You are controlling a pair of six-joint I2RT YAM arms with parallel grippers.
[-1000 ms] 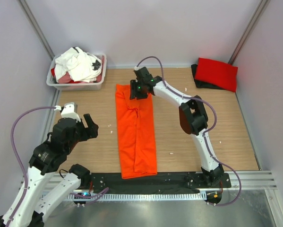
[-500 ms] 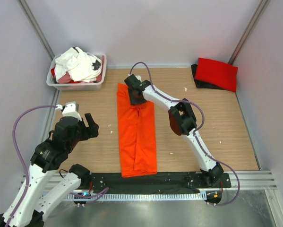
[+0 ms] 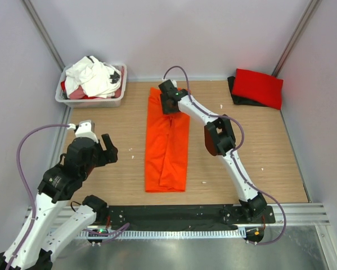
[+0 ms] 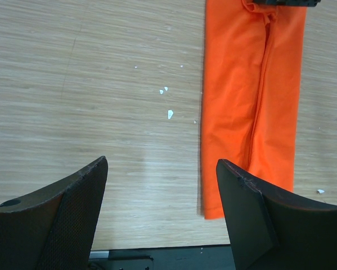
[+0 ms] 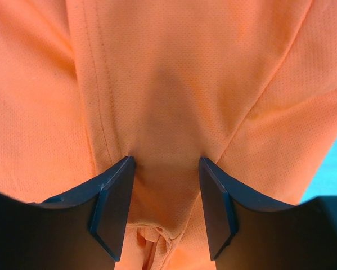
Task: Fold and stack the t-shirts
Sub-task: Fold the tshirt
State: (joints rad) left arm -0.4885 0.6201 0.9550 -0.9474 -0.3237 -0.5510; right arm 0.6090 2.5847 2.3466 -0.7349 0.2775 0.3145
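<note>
The bright orange t-shirt lies folded into a long strip down the middle of the table. My right gripper is at its far end. In the right wrist view the gripper is part open, fingers astride a fold of the orange cloth. My left gripper hovers open and empty over bare wood left of the shirt. In its wrist view the shirt's near left corner lies to the right. A folded red t-shirt lies on a black one at the back right.
A white plastic tub at the back left holds crumpled white shirts with some red and black cloth. Small white scraps lie on the wood left of the shirt. Walls close in three sides; a black strip and metal rail run along the near edge.
The orange t-shirt has slid away from the near edge and slightly right, pulled by my right gripper at its far end. The left arm has barely moved.
</note>
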